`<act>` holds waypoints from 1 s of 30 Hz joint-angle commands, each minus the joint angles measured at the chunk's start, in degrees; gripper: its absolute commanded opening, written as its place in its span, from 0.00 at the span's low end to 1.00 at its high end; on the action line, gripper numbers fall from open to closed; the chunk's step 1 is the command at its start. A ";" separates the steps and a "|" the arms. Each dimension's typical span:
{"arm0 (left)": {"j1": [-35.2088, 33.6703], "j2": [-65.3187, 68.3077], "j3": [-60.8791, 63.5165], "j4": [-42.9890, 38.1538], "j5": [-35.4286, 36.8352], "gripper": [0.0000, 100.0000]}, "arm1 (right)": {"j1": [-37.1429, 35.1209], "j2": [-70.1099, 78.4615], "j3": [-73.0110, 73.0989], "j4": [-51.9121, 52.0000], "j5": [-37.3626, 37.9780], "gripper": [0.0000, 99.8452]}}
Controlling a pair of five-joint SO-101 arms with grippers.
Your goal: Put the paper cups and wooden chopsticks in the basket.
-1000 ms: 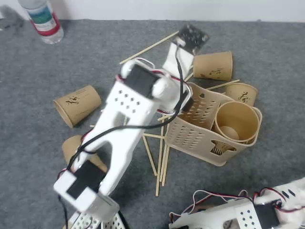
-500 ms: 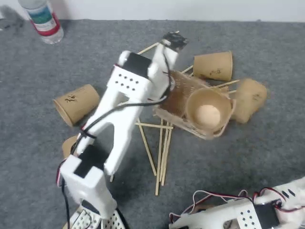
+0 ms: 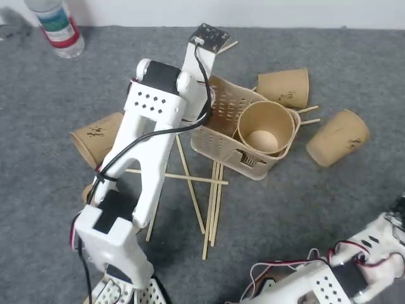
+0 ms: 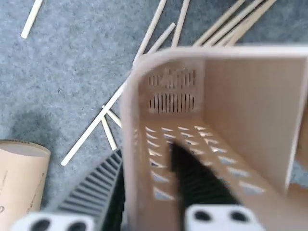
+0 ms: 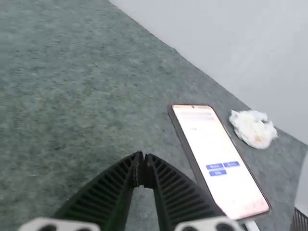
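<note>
My left gripper (image 4: 146,161) is slightly open around the side wall of the beige slotted basket (image 4: 250,110), one finger inside and one outside. In the high view the basket (image 3: 221,142) stands level, with one paper cup (image 3: 266,130) standing in it. Loose paper cups lie at the back (image 3: 283,87), at the right (image 3: 337,137) and at the left (image 3: 95,136); another (image 3: 87,190) is partly hidden under the arm. Wooden chopsticks (image 3: 211,199) are scattered on the mat beneath and in front of the basket. My right gripper (image 5: 143,172) is shut and holds nothing.
A plastic bottle (image 3: 57,22) stands at the back left corner. The right arm (image 3: 329,285) lies low at the front right edge. Its wrist view looks over grey mat toward a phone (image 5: 216,159) and a crumpled tissue (image 5: 252,127) near a white wall.
The left arm has pulled the basket to the left and back. The cup that leaned on its right side has rolled free to the right. The right arm has shifted a little.
</note>
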 commanded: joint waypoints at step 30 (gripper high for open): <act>-34.11 -61.27 18.42 1.05 -4.22 0.27 | -19.38 -0.57 -24.00 31.34 2.90 0.16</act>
